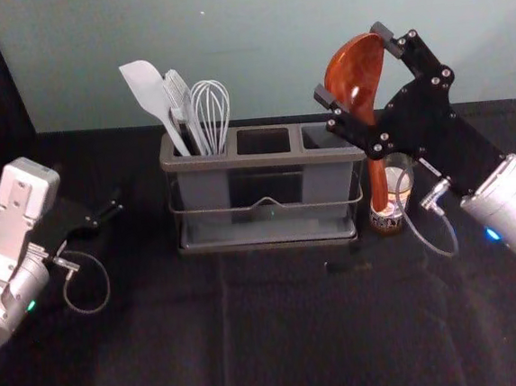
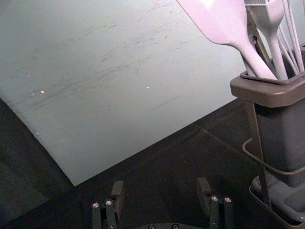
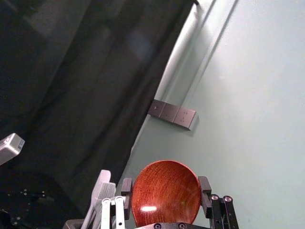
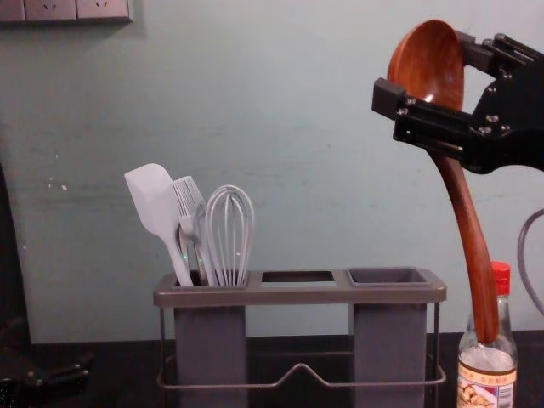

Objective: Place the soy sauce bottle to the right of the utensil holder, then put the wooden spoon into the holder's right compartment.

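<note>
Head view: right gripper (image 1: 353, 63) slants upward, fingers pinching wooden spoon (image 1: 347, 79), left gripper (image 1: 108, 209) low, fingers spread.

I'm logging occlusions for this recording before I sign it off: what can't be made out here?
- Lower ends of the spatula, brush and whisk, chest view: hidden by the left compartment's wall.
- Floor of the right compartment, chest view: behind its front wall.
- Base of the soy sauce bottle, chest view: cut off by the bottom edge; its label's small print is too small.
- Whether the wooden spoon touches the bottle: they overlap.
</note>
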`<state>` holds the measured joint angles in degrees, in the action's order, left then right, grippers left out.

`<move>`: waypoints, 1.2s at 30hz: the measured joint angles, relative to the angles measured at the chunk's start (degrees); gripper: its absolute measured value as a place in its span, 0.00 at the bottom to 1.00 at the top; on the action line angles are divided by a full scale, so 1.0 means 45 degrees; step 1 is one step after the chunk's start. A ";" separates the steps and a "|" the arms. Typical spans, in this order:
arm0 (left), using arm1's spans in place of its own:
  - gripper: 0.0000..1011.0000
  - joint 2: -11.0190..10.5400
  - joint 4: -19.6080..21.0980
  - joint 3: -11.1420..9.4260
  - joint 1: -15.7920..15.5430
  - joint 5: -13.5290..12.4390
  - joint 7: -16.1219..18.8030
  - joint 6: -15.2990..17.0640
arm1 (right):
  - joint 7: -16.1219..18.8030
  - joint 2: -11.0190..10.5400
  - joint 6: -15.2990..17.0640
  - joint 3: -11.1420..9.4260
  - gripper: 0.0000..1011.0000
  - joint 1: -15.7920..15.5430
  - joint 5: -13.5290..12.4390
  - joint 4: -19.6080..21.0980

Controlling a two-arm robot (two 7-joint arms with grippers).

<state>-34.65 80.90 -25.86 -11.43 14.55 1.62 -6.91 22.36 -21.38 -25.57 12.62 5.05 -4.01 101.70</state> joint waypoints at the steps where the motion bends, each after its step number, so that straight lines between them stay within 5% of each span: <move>1: 0.99 0.0000 0.0000 0.0001 -0.0001 0.0000 0.0000 0.0000 | 0.0101 -0.0033 -0.0209 0.0032 0.84 0.0163 -0.0072 -0.0209; 15: 0.99 0.0000 0.0000 0.0000 0.0000 0.0000 0.0000 0.0000 | 0.0244 0.0587 -0.1011 0.0127 0.84 0.1482 -0.0564 -0.1962; 36: 0.99 0.0000 0.0000 0.0000 -0.0001 0.0000 0.0000 0.0000 | 0.0182 0.1726 -0.0620 0.0584 0.84 0.3788 -0.0749 -0.4388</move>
<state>-34.64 80.90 -25.86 -11.43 14.55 1.62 -6.91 23.18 -13.61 -28.37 15.25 22.09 -7.38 81.95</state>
